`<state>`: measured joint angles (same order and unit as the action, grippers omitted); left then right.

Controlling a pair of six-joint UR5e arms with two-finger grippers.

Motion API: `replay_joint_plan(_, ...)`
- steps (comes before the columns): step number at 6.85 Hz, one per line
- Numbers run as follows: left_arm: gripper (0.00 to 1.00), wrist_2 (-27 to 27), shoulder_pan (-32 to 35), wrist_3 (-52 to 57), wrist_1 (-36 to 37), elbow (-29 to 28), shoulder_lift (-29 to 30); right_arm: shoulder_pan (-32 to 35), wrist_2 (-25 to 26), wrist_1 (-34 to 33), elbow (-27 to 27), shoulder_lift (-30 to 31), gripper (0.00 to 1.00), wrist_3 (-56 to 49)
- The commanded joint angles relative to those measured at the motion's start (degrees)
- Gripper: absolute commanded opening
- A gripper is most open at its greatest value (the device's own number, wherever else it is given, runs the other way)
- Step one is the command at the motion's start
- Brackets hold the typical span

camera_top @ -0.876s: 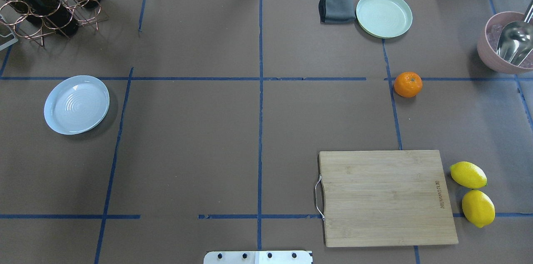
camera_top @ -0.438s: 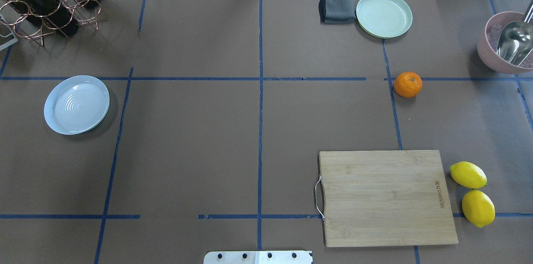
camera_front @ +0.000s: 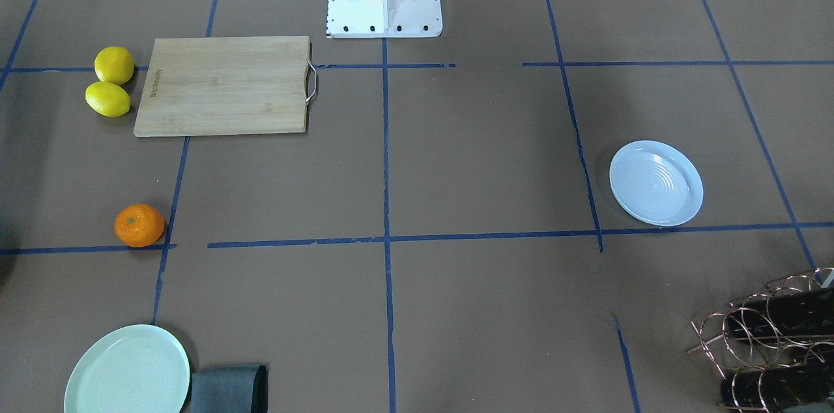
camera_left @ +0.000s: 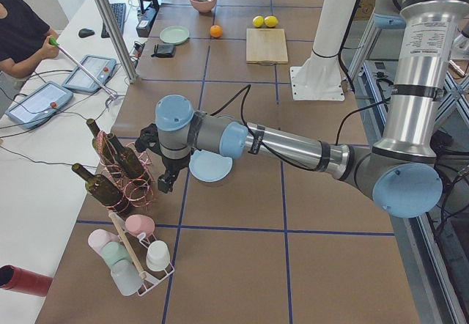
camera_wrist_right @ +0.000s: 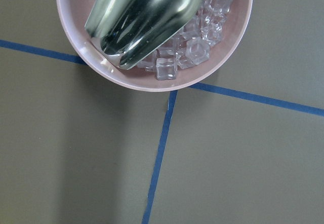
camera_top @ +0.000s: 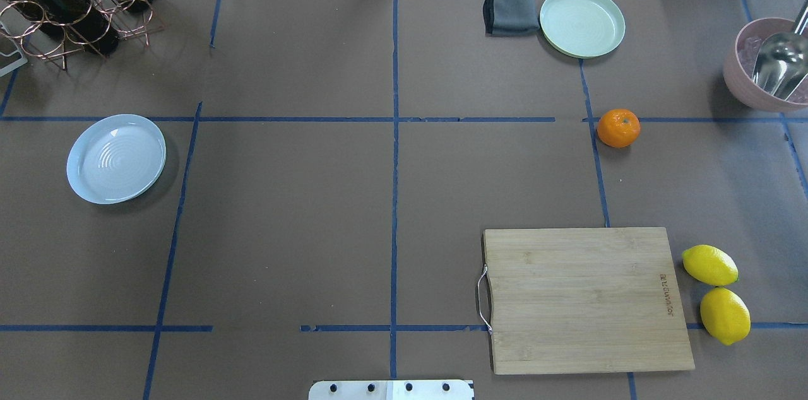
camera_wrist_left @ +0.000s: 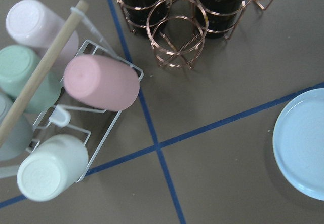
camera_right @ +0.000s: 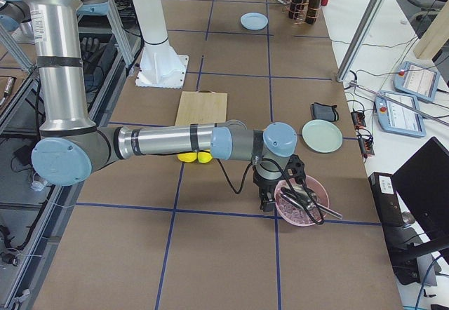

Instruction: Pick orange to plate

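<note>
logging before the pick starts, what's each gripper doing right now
Left gripper: open and empty, moving above the table, beside the pale blue plate.
Right gripper: open and empty, hovering above the pink ice bowl.

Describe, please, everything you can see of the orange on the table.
The orange is a small, round, slightly flattened mandarin with bright peel and a tiny green stem dot facing up. It looks whole and unpeeled. It rests on the brown paper-covered table at a crossing of blue tape lines, between the mint-green plate and the cutting board. Nothing else touches it.
</note>
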<state>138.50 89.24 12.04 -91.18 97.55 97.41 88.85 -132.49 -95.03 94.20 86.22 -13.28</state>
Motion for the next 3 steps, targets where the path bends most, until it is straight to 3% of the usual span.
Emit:
replay_joint_plan(1,1.00,2.30,-2.67,0.44,-0.31,0.26,1.38,-0.17,0.13,12.69,1.93,0.61,1.00,0.10)
replay_joint_plan(3,1.00,2.39,-2.58,0.62,-0.31,1.15,1.29,-0.08,0.39,19.42,2.12,-0.51,1.00,1.49)
